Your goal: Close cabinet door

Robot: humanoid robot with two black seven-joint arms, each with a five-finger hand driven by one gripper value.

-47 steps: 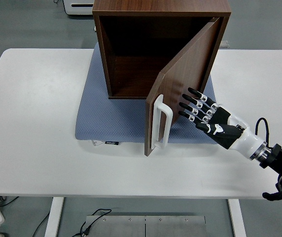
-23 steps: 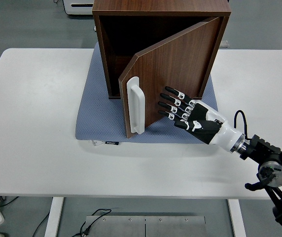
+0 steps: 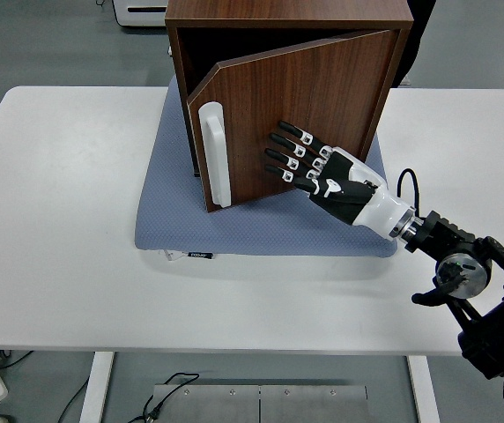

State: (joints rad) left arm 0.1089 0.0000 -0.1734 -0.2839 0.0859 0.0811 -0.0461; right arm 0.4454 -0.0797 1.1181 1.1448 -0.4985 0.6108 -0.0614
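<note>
A dark wooden cabinet (image 3: 287,18) stands on a blue-grey mat (image 3: 261,225) at the table's back middle. Its door (image 3: 305,115), hinged on the right, is a little ajar, with a narrow gap at the left side. A white handle (image 3: 213,155) sits on the door's left edge. My right hand (image 3: 309,167) has its fingers spread flat, fingertips (image 3: 278,141) against the door's outer face to the right of the handle. It holds nothing. The left arm is out of view.
The white table (image 3: 58,220) spreads around the mat. My right forearm and wrist joint (image 3: 459,269) stretch over the table's right front. A white appliance (image 3: 137,11) stands on the floor behind the table.
The door has swung from about half open to nearly closed. My right hand has moved left and back with it, fingers staying flat on the door.
</note>
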